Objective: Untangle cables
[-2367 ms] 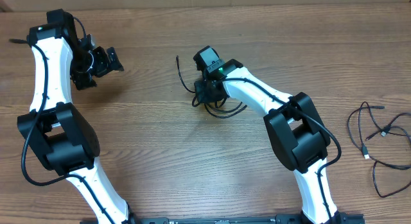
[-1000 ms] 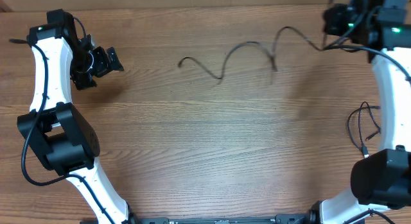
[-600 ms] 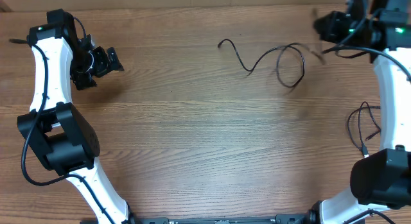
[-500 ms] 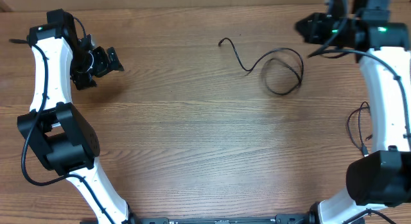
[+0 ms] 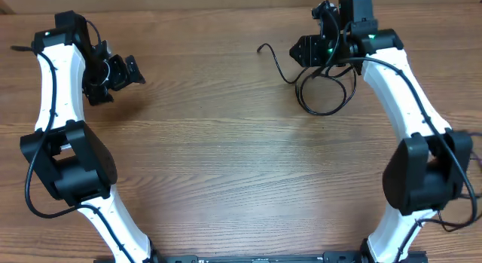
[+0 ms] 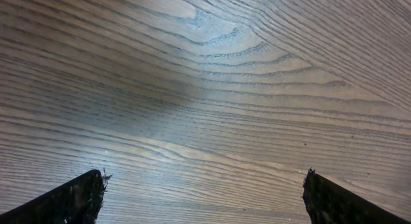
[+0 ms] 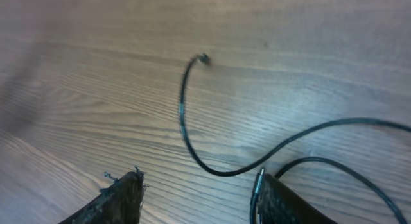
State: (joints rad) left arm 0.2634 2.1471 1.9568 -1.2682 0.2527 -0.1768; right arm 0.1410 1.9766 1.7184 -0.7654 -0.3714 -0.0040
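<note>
R gripper (image 7: pixel 199 182) was half open w/ nothing held, just over the table (image 6: pixel 205 70). The cable (image 7: pixel 182 115) lay curved below its fingers, loose end farther out. L gripper (image 6: pixel 204 185) was wide open, empty, well apart from it.

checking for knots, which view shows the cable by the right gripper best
Overhead: most of the cable shows, free end to loop, beside the right gripper. Right wrist shows only its plug end and a curved stretch. Left wrist shows only the table.
</note>
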